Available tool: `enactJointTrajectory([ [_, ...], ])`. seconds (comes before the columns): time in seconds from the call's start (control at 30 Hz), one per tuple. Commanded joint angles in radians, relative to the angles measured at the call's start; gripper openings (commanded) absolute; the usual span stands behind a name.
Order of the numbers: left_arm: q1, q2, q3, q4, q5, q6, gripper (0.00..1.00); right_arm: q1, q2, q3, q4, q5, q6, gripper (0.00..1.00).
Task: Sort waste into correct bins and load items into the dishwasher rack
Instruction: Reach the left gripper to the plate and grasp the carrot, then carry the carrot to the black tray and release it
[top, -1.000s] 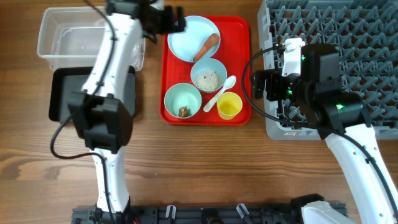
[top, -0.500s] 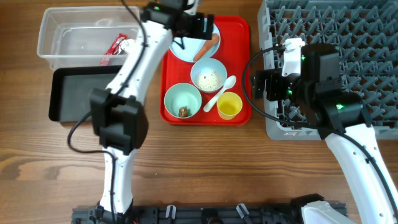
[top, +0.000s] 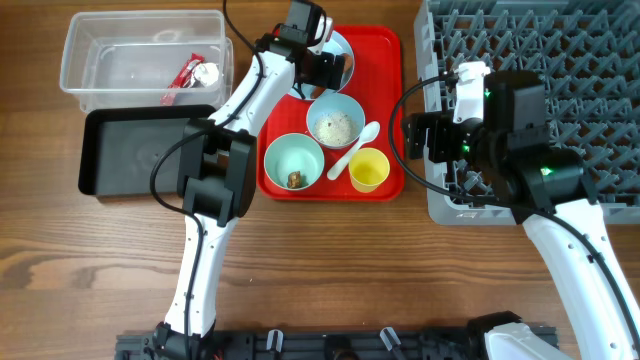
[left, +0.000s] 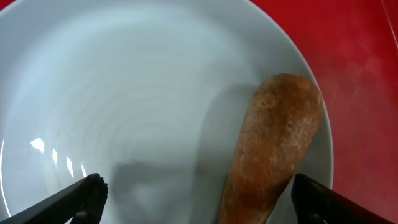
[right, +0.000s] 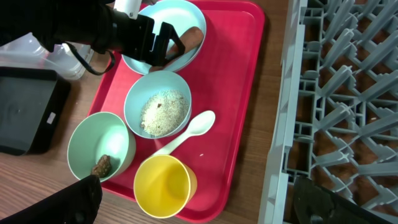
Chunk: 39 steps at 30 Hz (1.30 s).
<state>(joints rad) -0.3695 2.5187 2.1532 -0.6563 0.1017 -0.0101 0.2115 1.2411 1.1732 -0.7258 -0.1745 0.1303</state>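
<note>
My left gripper (top: 326, 66) is open and hovers low over the light blue plate (left: 137, 106) at the back of the red tray (top: 385, 60). An orange-brown carrot-like piece (left: 273, 143) lies on the plate between my fingers (left: 199, 205), nearer the right one. On the tray are also a blue bowl of grains (top: 335, 122), a green bowl with a brown scrap (top: 293, 160), a white spoon (top: 357, 145) and a yellow cup (top: 369, 170). My right gripper (top: 425, 135) is open and empty, between the tray and the grey dishwasher rack (top: 540, 60).
A clear bin (top: 120, 50) at the back left holds a red wrapper (top: 190, 72). A black bin (top: 140, 150) sits in front of it. The rack's near-left corner (right: 280, 155) is close to my right fingers (right: 199, 199).
My left arm has swung right from the clear bin to the plate. A red wrapper now lies in the clear bin. The right arm has not moved.
</note>
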Motion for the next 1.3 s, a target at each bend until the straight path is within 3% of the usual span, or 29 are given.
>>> enactJointTrajectory([
  [0.0,0.0,0.035,0.006,0.009,-0.006,0.058,0.96,0.004,0.01,0.016,0.0,0.018,0.003,1.0],
  [0.2,0.0,0.046,0.006,0.018,-0.006,0.065,0.95,0.004,0.01,0.016,0.001,0.018,0.003,1.0],
  [0.4,0.0,0.05,0.006,0.006,-0.026,0.112,0.87,0.004,0.01,0.016,0.009,0.018,0.003,1.0],
  [0.57,0.0,0.05,0.006,0.007,-0.025,0.111,0.65,0.004,0.01,0.016,0.017,0.018,0.003,1.0],
  [0.8,0.0,0.05,0.006,0.011,-0.026,0.111,0.45,0.004,0.01,0.016,0.017,0.018,0.003,1.0],
  [0.97,0.001,0.049,0.006,0.014,-0.106,0.11,0.44,0.004,0.01,0.016,0.017,0.018,0.003,1.0],
  [1.17,0.001,0.031,0.006,0.014,-0.138,0.106,0.22,0.004,0.01,0.016,0.017,0.018,0.003,1.0],
  [1.27,0.001,0.006,0.006,0.018,-0.137,0.107,0.19,0.004,0.01,0.016,0.017,0.018,0.003,1.0],
])
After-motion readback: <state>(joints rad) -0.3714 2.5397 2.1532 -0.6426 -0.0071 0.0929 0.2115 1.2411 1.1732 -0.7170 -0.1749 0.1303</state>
